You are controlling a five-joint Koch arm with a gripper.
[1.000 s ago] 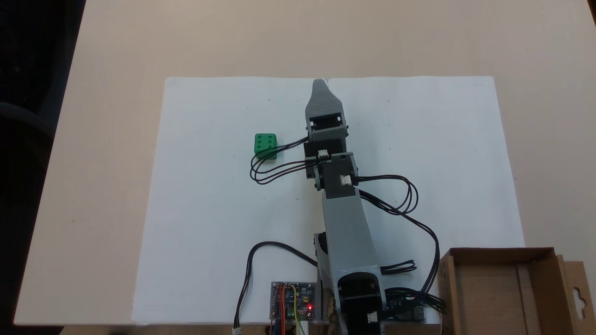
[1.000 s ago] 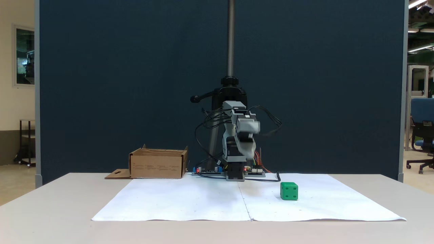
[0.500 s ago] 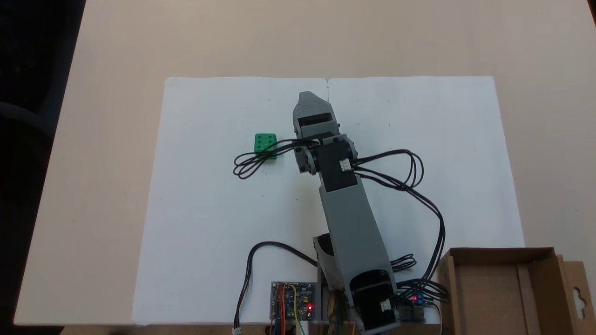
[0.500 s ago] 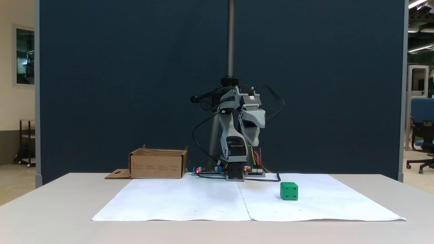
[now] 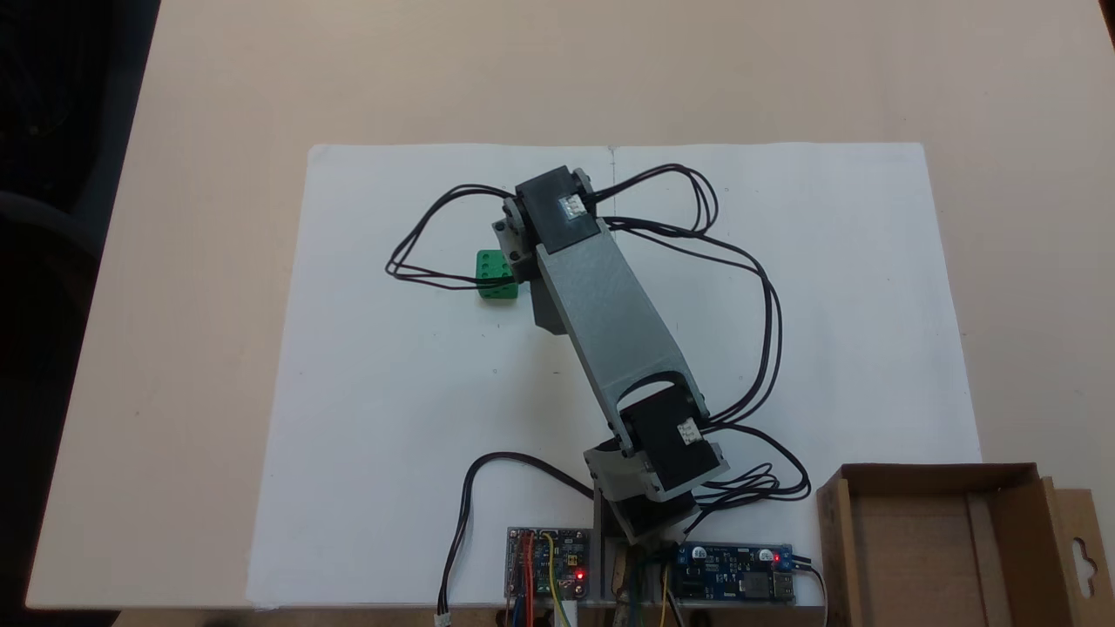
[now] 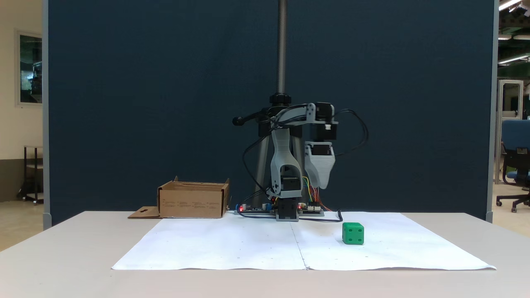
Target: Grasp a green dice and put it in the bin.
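The green dice sits on the white paper, its right edge tucked under the arm's raised joint in the top-down fixed view. From the front, the green dice rests alone on the sheet. My gripper hangs pointing straight down, well above the table and a little right of the dice. It shows as one grey tapered piece, so its jaws cannot be told apart. The bin, a brown cardboard box, stands at the bottom right corner; from the front the bin is at the back left.
Black cables loop out from the arm over the paper. Circuit boards lie at the arm's base. A camera pole and a dark blue partition stand behind the table.
The arm has swung toward the dice and folded over. The gripper, stretched forward before, now points straight down. The dice and the bin have not moved.
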